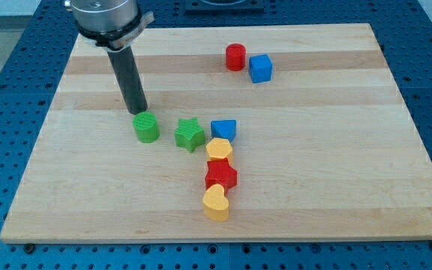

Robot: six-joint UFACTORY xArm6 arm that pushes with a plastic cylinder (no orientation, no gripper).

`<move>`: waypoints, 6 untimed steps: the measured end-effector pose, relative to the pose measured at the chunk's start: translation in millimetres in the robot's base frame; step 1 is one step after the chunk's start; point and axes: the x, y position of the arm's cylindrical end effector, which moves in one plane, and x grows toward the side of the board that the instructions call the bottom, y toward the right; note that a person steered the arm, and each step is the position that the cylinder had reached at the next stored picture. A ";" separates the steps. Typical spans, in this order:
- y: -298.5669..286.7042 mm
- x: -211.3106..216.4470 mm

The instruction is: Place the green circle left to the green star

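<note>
Green circle (146, 128) sits just left of green star (190, 135), small gap between.
My tip (138, 111) at circle's upper-left edge, about touching; plain rod, no claw to read. Right of star: blue block (223, 130), then yellow block (219, 149), red star (220, 175), yellow heart (217, 202) chained downward. Red cylinder (235, 57), blue cube (260, 68) near top. Wooden board (336, 172) holds all.

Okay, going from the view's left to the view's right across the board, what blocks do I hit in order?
Green circle with my tip just above it, then green star, red cylinder, blue cube. I left out the blue, yellow and red blocks stacked down the middle, since they overlap sideways.
</note>
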 end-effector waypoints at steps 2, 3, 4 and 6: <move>-33.7 10.5; -35.4 26.4; -28.9 36.2; 6.8 43.2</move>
